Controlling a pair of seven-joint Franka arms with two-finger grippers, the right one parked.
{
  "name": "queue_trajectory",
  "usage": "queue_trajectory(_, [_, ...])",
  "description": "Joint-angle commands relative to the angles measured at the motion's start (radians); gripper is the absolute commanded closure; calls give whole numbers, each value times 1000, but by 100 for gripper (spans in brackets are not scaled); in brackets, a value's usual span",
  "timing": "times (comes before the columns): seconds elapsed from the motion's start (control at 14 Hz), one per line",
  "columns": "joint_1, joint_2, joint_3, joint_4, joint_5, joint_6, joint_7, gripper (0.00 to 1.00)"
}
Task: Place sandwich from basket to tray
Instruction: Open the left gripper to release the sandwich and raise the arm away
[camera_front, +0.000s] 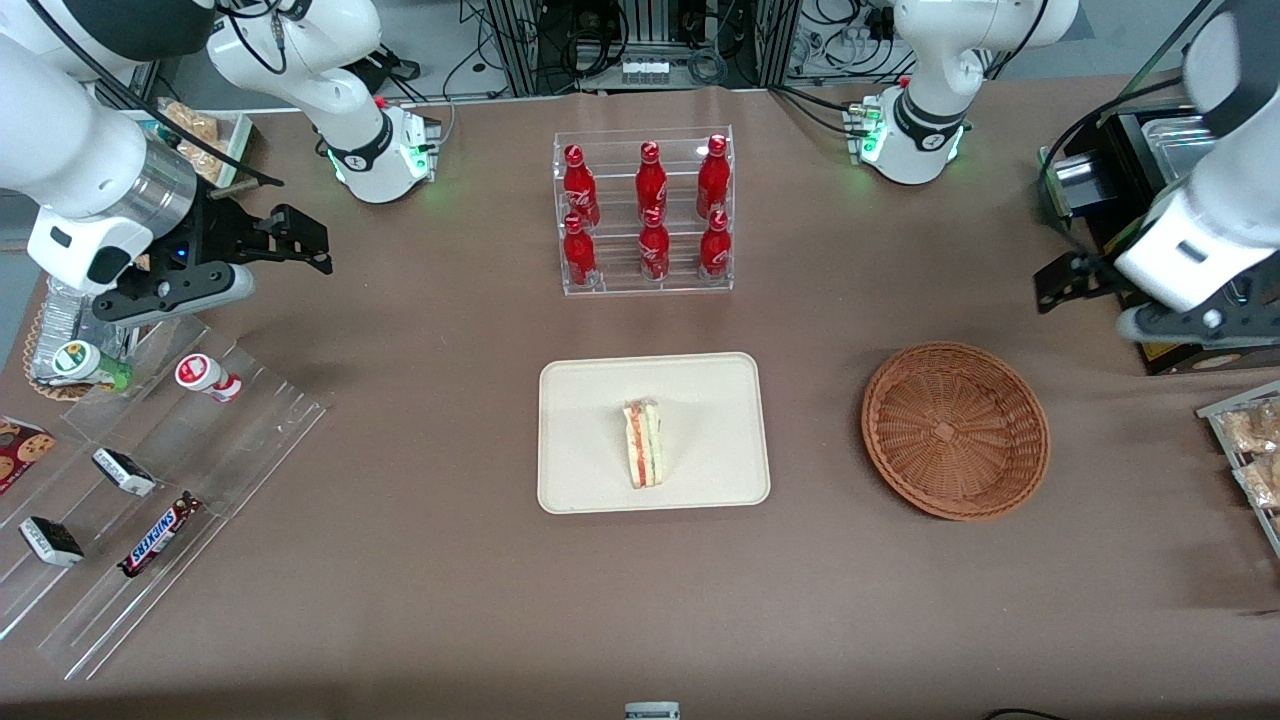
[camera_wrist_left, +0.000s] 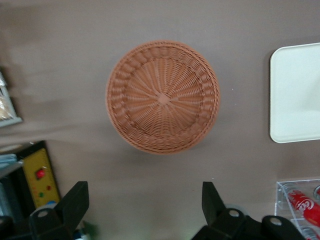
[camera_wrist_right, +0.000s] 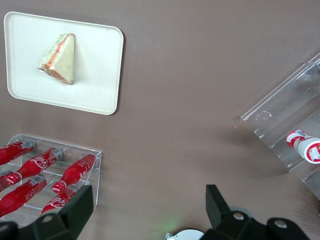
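On the brown cloth-covered surface (camera_front: 450, 600) we find the small triangular white-bread sandwich (camera_front: 643, 443) already lying on the flat cream rectangular tray (camera_front: 590, 395), beside the empty round brown wicker basket (camera_front: 955, 430), while the left arm's claw (camera_wrist_left: 145, 207) hangs spread and empty beyond the basket, well apart from the sandwich.

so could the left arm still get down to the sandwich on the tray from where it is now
Probably yes. The sandwich lies exposed on the tray, with nothing over it. The gripper hangs open above the table, farther from the front camera than the basket; only the low basket lies between.
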Motion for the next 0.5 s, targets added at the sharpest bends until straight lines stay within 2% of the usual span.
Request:
queue_trajectory(0.0, [51, -23, -15, 45, -4, -47, 97, 0])
queue_trajectory(0.43, [51, -17, -15, 42, -17, -73, 105, 0])
